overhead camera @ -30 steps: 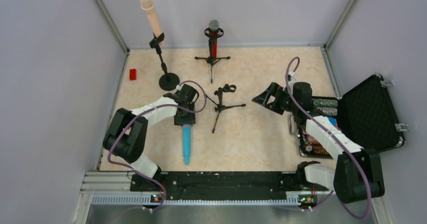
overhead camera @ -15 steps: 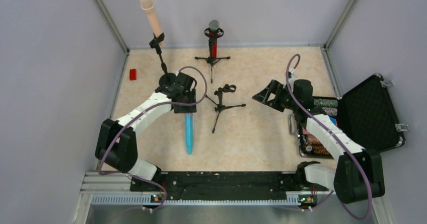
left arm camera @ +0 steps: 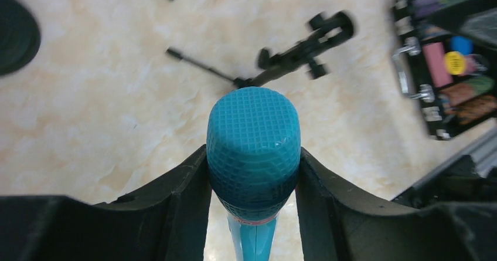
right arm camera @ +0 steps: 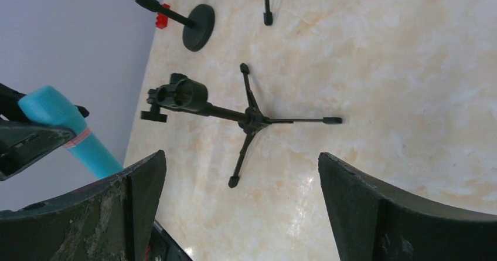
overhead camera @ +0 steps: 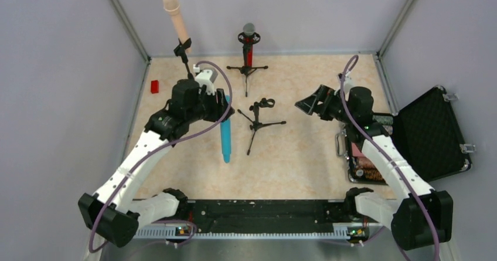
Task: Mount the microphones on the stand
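Top view: L arm's left pincer (overhead camera: 218, 109) is closed partway on the head end of the blue mic (overhead camera: 225, 135). The mic hangs handle-down, off the surface (overhead camera: 305, 149), just left of the empty tripod stand (overhead camera: 261, 120). Prob held by the head so the handle can go down into the stand's clip (overhead camera: 265, 103). The peach mic (overhead camera: 174, 17) already sits in the clip of the round-base stand (overhead camera: 186, 58) at back left. The red mic (overhead camera: 249, 44) sits in the rear tripod stand (overhead camera: 247, 68). So 2 of 3 look done. R arm's right pincer (overhead camera: 310, 104) is wide open w/ nothing in it, facing the empty stand from the right, likely ready to take the blue mic from the L arm. An open case (overhead camera: 431, 132) lies at far right.

L wrist view: shows the grip itself, which the top view doesn't. Both fingers (left arm camera: 187, 182) press the sides of the mesh head. The empty stand lies beyond and to the right, not yet under the mic.

R wrist view: both fingers (right arm camera: 375, 208) stand far apart w/ only bare surface between. It looks straight at the clip mouth, open and unfilled, w/ the blue mic at far left, apart from it. Only here is the round base (right arm camera: 198, 19) in plain sight; the L arm covers it from above.
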Tool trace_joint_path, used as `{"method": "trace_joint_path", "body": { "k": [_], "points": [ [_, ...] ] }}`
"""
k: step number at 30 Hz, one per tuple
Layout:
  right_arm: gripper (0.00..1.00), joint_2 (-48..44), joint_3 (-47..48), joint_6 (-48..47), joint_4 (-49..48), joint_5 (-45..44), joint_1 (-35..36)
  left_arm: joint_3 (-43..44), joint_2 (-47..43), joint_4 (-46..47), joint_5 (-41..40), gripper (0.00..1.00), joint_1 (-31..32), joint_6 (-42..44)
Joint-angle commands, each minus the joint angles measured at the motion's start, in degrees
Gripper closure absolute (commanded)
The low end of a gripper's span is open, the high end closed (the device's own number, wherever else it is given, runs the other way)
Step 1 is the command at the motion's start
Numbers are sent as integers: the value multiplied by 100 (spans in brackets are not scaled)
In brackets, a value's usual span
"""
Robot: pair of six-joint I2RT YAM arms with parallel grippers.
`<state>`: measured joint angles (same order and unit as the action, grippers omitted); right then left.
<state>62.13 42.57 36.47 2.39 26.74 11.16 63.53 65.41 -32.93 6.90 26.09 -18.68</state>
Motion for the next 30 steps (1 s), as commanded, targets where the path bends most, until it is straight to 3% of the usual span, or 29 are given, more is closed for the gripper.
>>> {"method": "trace_joint_path", "body": {
  "k": [1,8,19,30],
  "points": [
    [2,-406,352,-194,-607,458,66,-33,-583,1322,1254,100,6,133],
    [2,-564,409,-78,-1630,1566,263,-13,-714,2391,2251,100,6,-395],
    [5,-151,741,-336,-2360,1803,1570,-52,23,4124,4089,100,4,-1924],
    [11,636,1093,256,-3252,1918,2257,-334,51,4585,4183,100,11,-2296]
  ]
}}
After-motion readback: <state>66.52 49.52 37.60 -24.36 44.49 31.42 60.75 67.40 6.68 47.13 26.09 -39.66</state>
